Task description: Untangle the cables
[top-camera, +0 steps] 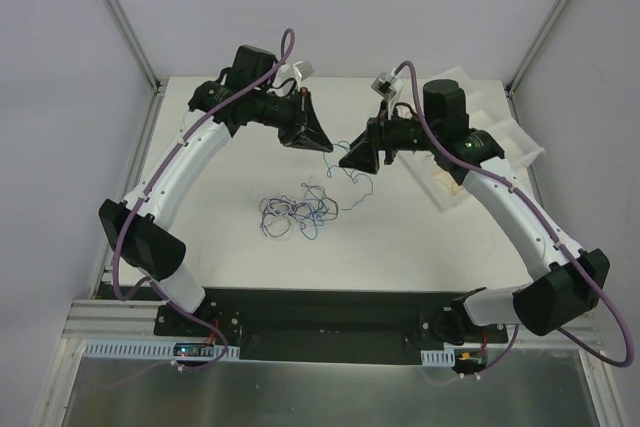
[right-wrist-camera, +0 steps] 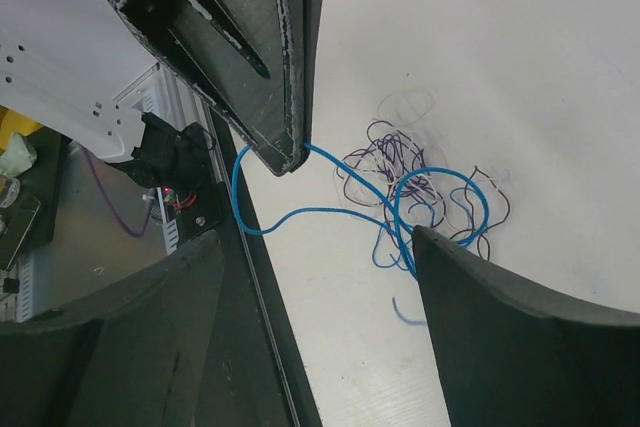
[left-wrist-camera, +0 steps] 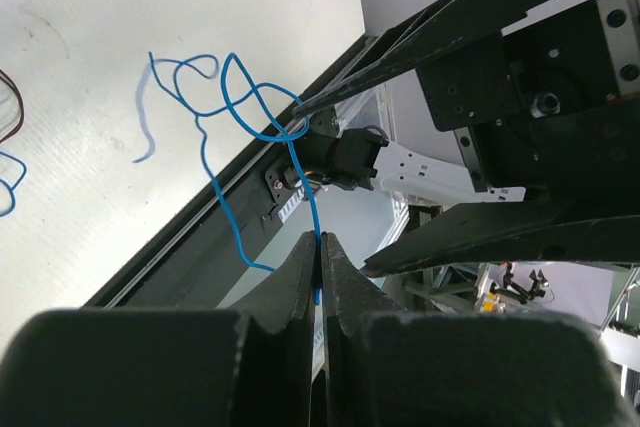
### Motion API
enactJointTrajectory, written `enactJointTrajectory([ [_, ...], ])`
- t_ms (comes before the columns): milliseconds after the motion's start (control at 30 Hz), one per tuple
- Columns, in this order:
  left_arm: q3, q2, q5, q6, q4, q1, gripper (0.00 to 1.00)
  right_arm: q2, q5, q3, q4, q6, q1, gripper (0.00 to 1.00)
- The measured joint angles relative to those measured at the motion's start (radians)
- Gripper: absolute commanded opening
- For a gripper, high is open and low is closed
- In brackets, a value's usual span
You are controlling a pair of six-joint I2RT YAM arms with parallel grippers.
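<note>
The cables (top-camera: 292, 213) lie in a loose tangle of blue, dark and pale wires on the white table, left of centre. My left gripper (top-camera: 322, 145) hovers above and behind that pile, shut on one end of a blue cable (left-wrist-camera: 315, 211) that hangs in loops to the table. In the left wrist view its fingertips (left-wrist-camera: 321, 239) pinch that strand tightly. My right gripper (top-camera: 352, 159) faces it closely from the right and stands open (right-wrist-camera: 318, 235). The blue cable (right-wrist-camera: 306, 209) crosses between the right gripper's fingers, touching near the right one. The tangle (right-wrist-camera: 400, 162) lies beyond.
A white tray (top-camera: 520, 142) stands at the table's right edge behind the right arm. The black base rail (top-camera: 320, 312) runs along the near edge. Metal frame posts rise at the back corners.
</note>
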Motion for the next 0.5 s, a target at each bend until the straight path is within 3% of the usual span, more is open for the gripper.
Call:
enactJointTrajectory([
  [300, 0.023, 0.059, 0.034, -0.001, -0.024, -0.013, 0.00, 0.003, 0.125, -0.047, 0.021, -0.010, 0.055, 0.83],
  [500, 0.083, 0.106, 0.035, -0.004, -0.045, -0.013, 0.00, 0.003, 0.237, -0.058, 0.062, -0.009, 0.111, 0.79],
])
